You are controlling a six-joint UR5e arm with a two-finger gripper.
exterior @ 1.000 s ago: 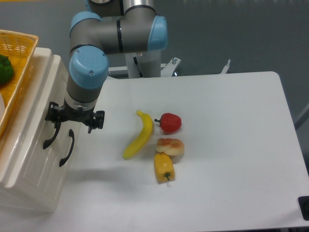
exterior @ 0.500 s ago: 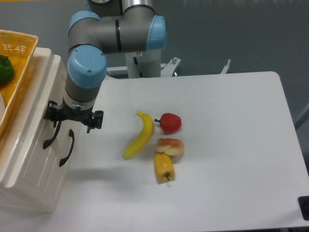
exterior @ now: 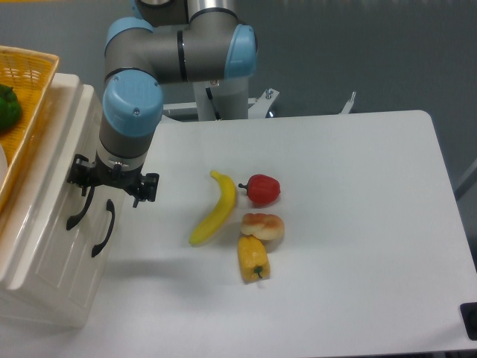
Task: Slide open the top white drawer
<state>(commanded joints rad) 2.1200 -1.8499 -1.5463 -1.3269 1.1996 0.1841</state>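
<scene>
Two curved black handles show on the cream-white cabinet at the left edge of the counter [exterior: 358, 224], and the jaws [exterior: 112, 181] hang right at their upper ends. The top drawer [exterior: 54, 195] sits directly beside and below the jaws, on their cabinet side, its panelled front facing the counter and flush with the cabinet face. Its handle [exterior: 78, 209] starts just under the jaws' left-hand part and curves down away from them; the black of the jaws and the black of the handle run together, but the jaws are spread wide open, not pinching the handle. The lower drawer's handle [exterior: 104, 227] lies just beneath the jaws, toward the near edge of the counter.

Above the jaws stands the arm [exterior: 133, 112], grey with light blue caps, pointing down at them at a tilt. Behind the jaws, on top of the cabinet, rests a yellow woven basket [exterior: 30, 71] holding something green [exterior: 7, 107].

Out on the counter, on the far side of the jaws from the cabinet, lies a banana [exterior: 215, 209], near them but apart. Beyond it sit a red pepper [exterior: 261, 189], a bread roll [exterior: 263, 226] and a yellow pepper [exterior: 253, 258], the roll and yellow pepper touching.
</scene>
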